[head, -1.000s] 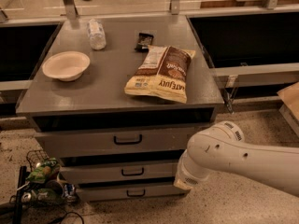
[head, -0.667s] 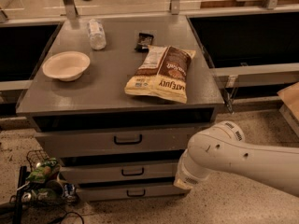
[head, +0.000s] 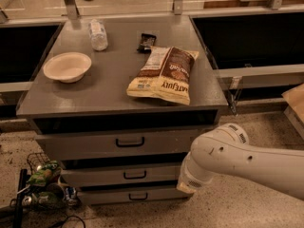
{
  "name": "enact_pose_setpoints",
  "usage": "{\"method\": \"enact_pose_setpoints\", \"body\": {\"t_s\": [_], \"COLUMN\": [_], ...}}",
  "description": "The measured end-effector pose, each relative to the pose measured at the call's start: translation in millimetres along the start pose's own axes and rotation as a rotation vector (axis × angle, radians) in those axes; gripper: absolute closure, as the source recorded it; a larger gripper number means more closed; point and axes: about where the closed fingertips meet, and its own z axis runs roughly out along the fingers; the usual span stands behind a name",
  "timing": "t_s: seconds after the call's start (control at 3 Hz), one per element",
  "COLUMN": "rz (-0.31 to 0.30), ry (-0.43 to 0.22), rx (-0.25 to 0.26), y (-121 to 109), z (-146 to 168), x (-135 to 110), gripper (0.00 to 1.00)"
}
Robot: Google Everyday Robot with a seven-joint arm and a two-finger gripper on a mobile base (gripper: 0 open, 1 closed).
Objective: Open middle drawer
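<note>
The middle drawer (head: pixel 95 176) is a shallow grey front, second of three in the cabinet, with a small black pull handle (head: pixel 135 175) at its centre. It looks shut, level with the other fronts. My white arm (head: pixel 223 158) reaches in from the right and ends low at the drawer's right end. My gripper shows at the end of that arm. The taller top drawer (head: pixel 76 146) with a larger handle is above, and the lowest drawer (head: pixel 109 195) is below.
On the cabinet top (head: pixel 109 87) lie a chip bag (head: pixel 164 75), a white bowl (head: pixel 67 66), a plastic bottle (head: pixel 98 34) and a dark bar (head: pixel 146 42). A wire basket with cans (head: pixel 42 184) stands on the floor at the left.
</note>
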Motion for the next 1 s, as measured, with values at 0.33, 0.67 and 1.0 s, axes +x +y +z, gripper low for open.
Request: {"method": "enact_pose_setpoints", "body": {"t_s": [0.33, 0.67, 1.0], "rz": [0.000, 0.000, 0.000], "ry": [0.000, 0.000, 0.000], "rx": [0.000, 0.000, 0.000], "y": [0.0, 0.0, 0.0], "z": [0.0, 0.0, 0.0], "x": [0.0, 0.0, 0.0], "gripper": [0.14, 0.00, 0.00]}}
